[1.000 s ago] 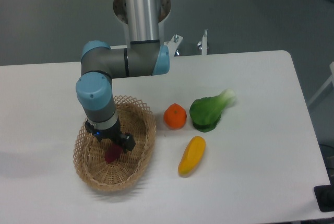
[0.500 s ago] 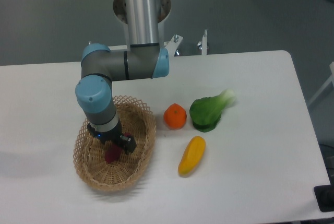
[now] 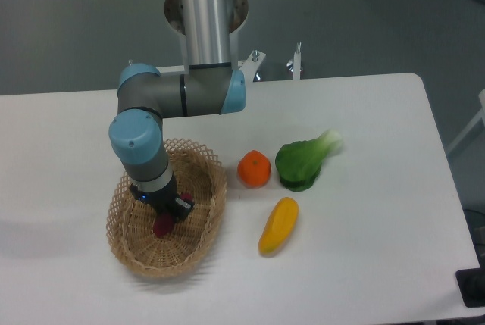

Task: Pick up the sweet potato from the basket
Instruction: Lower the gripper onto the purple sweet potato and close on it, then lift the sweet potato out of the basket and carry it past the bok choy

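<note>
The gripper point(image 3: 167, 214) has sunk lower over the magenta sweet potato point(image 3: 162, 225).

Over the last second the arm's wrist sinks very slightly, so the tool point(image 3: 165, 215) now sits a little deeper inside the basket point(image 3: 203, 238), its dark body shifted a hair right from where it was. The sweet potato point(image 3: 162, 226) shows a little more than before: magenta peeks out on both sides of the tool, which still covers part of it. The blue elbow joint above has edged down a touch. Whether the jaws have closed cannot be made out.
</note>
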